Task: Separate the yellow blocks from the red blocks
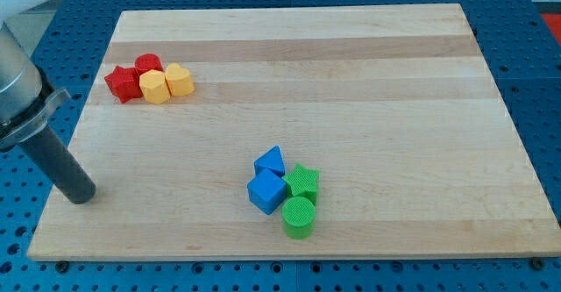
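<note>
Two red blocks and two yellow blocks sit packed together near the board's upper left. The red star (122, 83) is leftmost, the red cylinder (148, 64) is behind, the yellow hexagon (155, 88) is in the middle, and the yellow heart-like block (180, 79) is on the right. The yellow hexagon touches both red blocks. My tip (80, 193) rests on the board near its left edge, well below the cluster and apart from every block.
A second cluster sits low in the board's middle: a blue triangle (271, 161), a blue cube (266, 191), a green star (303, 181) and a green cylinder (298, 217). The wooden board (368, 81) lies on a blue perforated table.
</note>
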Robot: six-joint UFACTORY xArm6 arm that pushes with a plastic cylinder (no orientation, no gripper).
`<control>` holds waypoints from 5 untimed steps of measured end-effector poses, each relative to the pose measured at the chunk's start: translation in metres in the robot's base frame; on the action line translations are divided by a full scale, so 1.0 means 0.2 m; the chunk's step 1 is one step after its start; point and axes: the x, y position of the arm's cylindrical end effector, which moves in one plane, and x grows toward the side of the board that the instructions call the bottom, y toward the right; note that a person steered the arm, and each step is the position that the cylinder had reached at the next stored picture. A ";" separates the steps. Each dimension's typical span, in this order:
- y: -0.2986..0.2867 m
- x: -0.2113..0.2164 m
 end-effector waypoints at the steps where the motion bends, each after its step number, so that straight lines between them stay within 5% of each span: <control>1: 0.00 0.00; 5: -0.01 -0.07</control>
